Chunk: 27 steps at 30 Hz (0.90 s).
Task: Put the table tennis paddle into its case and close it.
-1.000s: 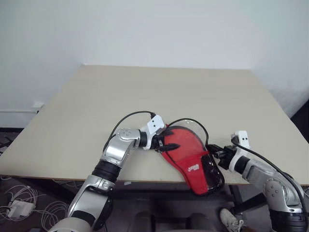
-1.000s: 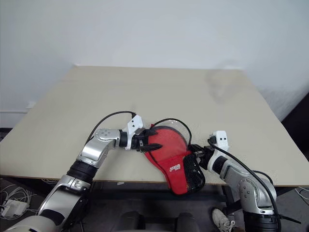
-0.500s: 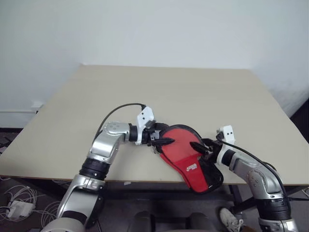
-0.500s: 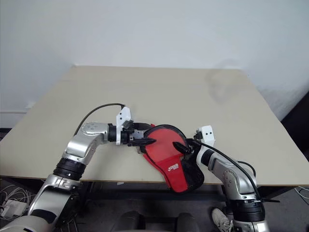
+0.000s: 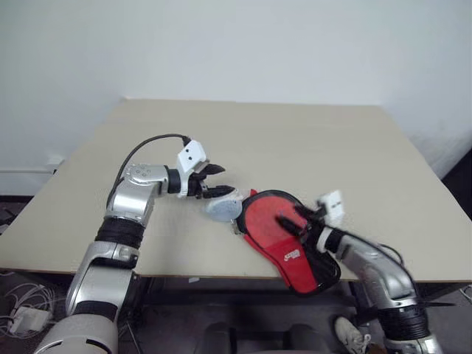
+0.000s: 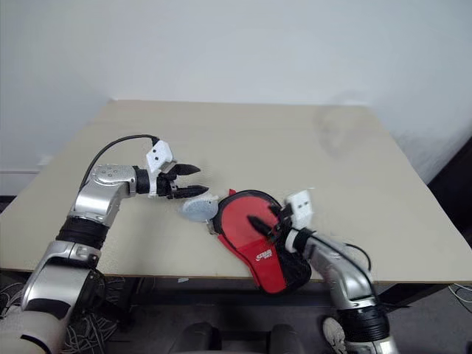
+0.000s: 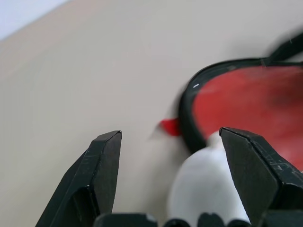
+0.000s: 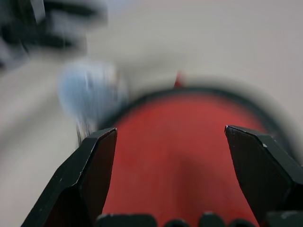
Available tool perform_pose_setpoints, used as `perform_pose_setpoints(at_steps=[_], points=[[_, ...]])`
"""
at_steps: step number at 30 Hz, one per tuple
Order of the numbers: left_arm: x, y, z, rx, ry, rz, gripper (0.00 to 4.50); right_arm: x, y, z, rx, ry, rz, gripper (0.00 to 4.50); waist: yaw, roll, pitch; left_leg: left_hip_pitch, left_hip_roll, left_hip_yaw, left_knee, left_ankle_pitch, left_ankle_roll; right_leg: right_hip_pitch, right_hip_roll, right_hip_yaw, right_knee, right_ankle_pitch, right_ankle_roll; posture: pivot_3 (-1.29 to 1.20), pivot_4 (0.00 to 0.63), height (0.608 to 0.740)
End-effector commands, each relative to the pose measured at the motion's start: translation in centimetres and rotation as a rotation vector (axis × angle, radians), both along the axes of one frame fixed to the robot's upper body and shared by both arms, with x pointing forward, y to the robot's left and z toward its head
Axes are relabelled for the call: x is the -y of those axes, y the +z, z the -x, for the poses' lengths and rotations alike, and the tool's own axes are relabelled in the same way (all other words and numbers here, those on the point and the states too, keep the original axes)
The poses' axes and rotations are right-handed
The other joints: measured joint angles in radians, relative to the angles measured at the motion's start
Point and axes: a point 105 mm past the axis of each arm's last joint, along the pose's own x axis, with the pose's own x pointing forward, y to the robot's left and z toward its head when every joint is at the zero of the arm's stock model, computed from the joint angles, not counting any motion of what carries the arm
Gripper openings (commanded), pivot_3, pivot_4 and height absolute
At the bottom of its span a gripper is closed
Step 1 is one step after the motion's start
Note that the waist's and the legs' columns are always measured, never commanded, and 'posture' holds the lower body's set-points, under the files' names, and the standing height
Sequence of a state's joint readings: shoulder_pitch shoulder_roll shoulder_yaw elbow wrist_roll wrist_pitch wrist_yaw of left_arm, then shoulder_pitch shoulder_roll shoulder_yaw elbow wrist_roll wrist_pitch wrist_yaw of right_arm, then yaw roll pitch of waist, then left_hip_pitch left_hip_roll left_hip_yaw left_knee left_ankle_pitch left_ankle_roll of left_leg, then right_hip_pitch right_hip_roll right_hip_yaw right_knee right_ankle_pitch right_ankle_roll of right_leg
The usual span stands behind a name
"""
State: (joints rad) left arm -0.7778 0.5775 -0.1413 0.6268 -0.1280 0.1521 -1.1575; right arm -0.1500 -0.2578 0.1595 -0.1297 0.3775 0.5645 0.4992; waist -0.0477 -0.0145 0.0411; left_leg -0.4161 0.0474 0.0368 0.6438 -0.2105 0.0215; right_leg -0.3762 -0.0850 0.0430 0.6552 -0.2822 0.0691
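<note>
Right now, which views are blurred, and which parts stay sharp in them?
Right wrist view: the case and the pale lump are smeared, while the hand's fingers are sharp. Left wrist view: the case rim is slightly blurred. Both eye views look clear except for the blurred right hand.

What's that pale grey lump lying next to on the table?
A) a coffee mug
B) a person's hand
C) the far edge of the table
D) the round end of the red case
D: the pale grey lump sits on the table right against the round end of the red case.
</note>
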Motion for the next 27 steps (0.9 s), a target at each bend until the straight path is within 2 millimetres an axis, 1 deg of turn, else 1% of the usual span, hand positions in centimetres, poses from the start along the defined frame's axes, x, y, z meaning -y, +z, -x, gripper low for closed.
perform_pose_setpoints(at_steps=[1, 3, 5, 7, 9, 13, 15, 19, 23, 26, 27], points=[[-0.7, 0.7, -0.4, -0.020, 0.008, 0.012, 3.51, -0.2, 0.2, -1.0, 0.026, -0.022, 0.026, 3.93, 0.000, -0.001, 0.000, 0.000, 0.000, 0.000, 0.000, 0.000, 0.000, 0.000, 0.000, 0.000, 0.000, 0.000, 0.000, 0.00, 0.000, 0.740], [-0.9, 0.3, -0.4, -0.064, 0.017, 0.035, 3.51, -0.1, -0.3, -1.5, 0.013, -0.049, 0.046, 3.93, 0.000, -0.001, 0.000, 0.000, 0.000, 0.000, 0.001, 0.000, 0.000, 0.000, 0.000, 0.000, 0.001, 0.000, 0.000, 0.00, 0.000, 0.740], [-0.8, -1.0, 0.0, -0.108, 0.017, 0.013, 3.51, 0.0, -0.8, -1.8, 0.004, -0.057, 0.069, 3.93, 0.000, -0.001, 0.000, 0.000, 0.000, 0.000, 0.001, 0.000, 0.000, 0.000, 0.000, -0.001, 0.001, 0.000, 0.000, 0.00, 0.000, 0.740], [-0.9, -2.2, 0.5, -0.155, 0.017, 0.005, 3.51, -0.1, -1.0, -1.9, 0.001, -0.054, 0.082, 3.93, 0.000, -0.002, -0.001, 0.000, 0.000, 0.000, 0.001, 0.000, 0.000, 0.001, 0.000, -0.001, 0.001, 0.000, 0.000, 0.00, 0.000, 0.740], [-0.9, -2.9, 0.9, -0.195, 0.014, 0.008, 3.51, 0.1, -1.5, -1.9, -0.012, -0.054, 0.103, 3.93, 0.000, -0.002, -0.001, 0.001, 0.000, 0.000, 0.001, 0.000, 0.000, 0.002, 0.000, -0.001, 0.001, 0.000, 0.000, 0.00, 0.000, 0.740], [-0.8, -4.8, 2.2, -0.280, -0.011, -0.007, 3.51, 0.4, -3.1, -1.5, -0.049, -0.042, 0.194, 3.93, 0.000, -0.003, -0.001, 0.003, 0.001, 0.000, 0.001, 0.000, 0.000, 0.002, 0.000, 0.000, 0.001, 0.000, 0.000, 0.00, 0.000, 0.740], [-0.6, -5.4, 2.9, -0.328, -0.029, 0.005, 3.51, 0.3, -3.5, -1.4, -0.057, -0.035, 0.212, 3.93, -0.001, -0.005, -0.003, 0.004, 0.001, 0.000, 0.001, 0.000, 0.000, 0.002, 0.000, 0.000, 0.001, 0.000, 0.000, 0.00, 0.000, 0.740], [-0.5, -6.7, 3.6, -0.383, -0.022, 0.003, 3.51, 0.4, -4.1, -1.4, -0.073, -0.041, 0.241, 3.93, 0.000, -0.011, -0.009, 0.005, 0.001, 0.000, 0.001, 0.000, 0.000, 0.002, 0.000, -0.001, 0.001, 0.000, 0.000, 0.00, 0.000, 0.740], [-0.3, -7.2, 3.9, -0.401, -0.029, 0.008, 3.51, 0.3, -4.2, -1.4, -0.095, -0.041, 0.238, 3.93, 0.000, -0.015, -0.013, 0.005, 0.001, -0.001, 0.001, 0.000, 0.000, 0.003, 0.000, -0.001, 0.001, 0.000, 0.000, 0.00, 0.000, 0.740], [0.1, -6.7, 3.5, -0.407, -0.021, 0.046, 2.93, 0.0, -4.6, -0.9, -0.130, -0.010, 0.240, 3.95, 0.000, -0.015, -0.014, 0.005, 0.001, -0.001, 0.001, 0.000, -0.001, 0.003, 0.000, -0.001, 0.001, 0.000, 0.000, 0.00, 0.000, 0.740], [0.2, -6.6, 3.5, -0.401, -0.032, 0.043, 2.63, 0.0, -4.8, -0.8, -0.144, -0.001, 0.246, 3.95, 0.000, -0.015, -0.014, 0.005, 0.001, -0.001, 0.001, 0.000, -0.001, 0.003, 0.000, -0.001, 0.001, 0.000, 0.000, 0.00, 0.000, 0.740]])
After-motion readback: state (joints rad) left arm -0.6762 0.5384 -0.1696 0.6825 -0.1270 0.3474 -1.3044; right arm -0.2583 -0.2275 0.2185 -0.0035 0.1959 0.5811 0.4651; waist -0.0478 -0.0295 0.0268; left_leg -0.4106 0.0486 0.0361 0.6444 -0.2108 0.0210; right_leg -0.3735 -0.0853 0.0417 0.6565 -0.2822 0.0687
